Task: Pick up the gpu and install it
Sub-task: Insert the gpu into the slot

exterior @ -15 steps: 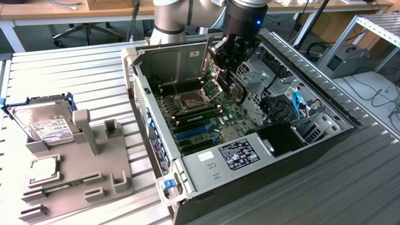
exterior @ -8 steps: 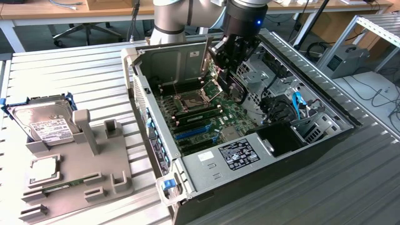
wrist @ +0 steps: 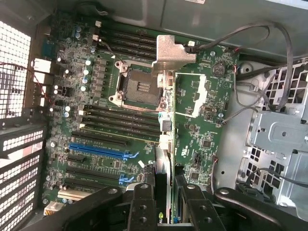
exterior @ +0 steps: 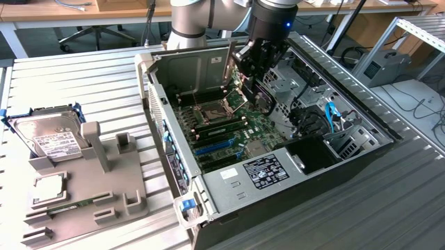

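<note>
My gripper [exterior: 256, 73] hangs inside the open computer case [exterior: 230, 182], above the motherboard [exterior: 222, 127]. It is shut on the gpu [exterior: 263, 99], a dark card with a green board that hangs below the fingers. In the wrist view the gpu [wrist: 162, 178] stands edge-on between the two black fingers [wrist: 142, 204], and my gripper [wrist: 166, 202] clamps it from both sides. The card floats over the motherboard [wrist: 202, 120], near the end of the blue expansion slot [wrist: 101, 151] and apart from it.
On the exterior view's left, a grey fixture [exterior: 90, 192] carries a silver hard drive [exterior: 49, 135] and a memory stick [exterior: 70, 204]. Inside the case are the processor socket [wrist: 137, 86], loose cables [wrist: 255, 36], a drive cage [wrist: 284, 130] and a raised metal panel [exterior: 191, 70].
</note>
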Controlling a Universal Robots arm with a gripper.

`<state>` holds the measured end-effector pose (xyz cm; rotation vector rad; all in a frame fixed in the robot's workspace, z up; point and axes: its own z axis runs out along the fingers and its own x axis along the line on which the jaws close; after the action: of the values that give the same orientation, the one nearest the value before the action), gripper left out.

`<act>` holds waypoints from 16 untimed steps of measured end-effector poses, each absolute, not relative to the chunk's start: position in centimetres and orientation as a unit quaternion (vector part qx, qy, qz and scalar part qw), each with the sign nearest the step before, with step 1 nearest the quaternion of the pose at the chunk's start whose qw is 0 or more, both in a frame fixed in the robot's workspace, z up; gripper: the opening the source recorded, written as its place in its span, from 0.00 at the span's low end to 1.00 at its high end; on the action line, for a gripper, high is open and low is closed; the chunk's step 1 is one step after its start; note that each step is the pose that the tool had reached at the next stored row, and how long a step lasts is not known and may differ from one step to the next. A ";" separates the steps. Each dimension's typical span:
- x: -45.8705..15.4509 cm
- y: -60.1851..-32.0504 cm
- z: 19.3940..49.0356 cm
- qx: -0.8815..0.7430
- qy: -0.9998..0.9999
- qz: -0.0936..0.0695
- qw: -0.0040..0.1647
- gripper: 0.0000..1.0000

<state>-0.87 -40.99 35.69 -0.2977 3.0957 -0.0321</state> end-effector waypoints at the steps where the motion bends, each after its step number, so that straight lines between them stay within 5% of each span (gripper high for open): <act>1: -0.9 -41.0 35.7 -0.097 0.995 -0.010 0.016 0.26; 16: -0.9 -41.0 35.7 -0.114 0.993 -0.010 0.016 0.26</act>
<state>-0.87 -40.99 35.69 -0.3551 3.0893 -0.0312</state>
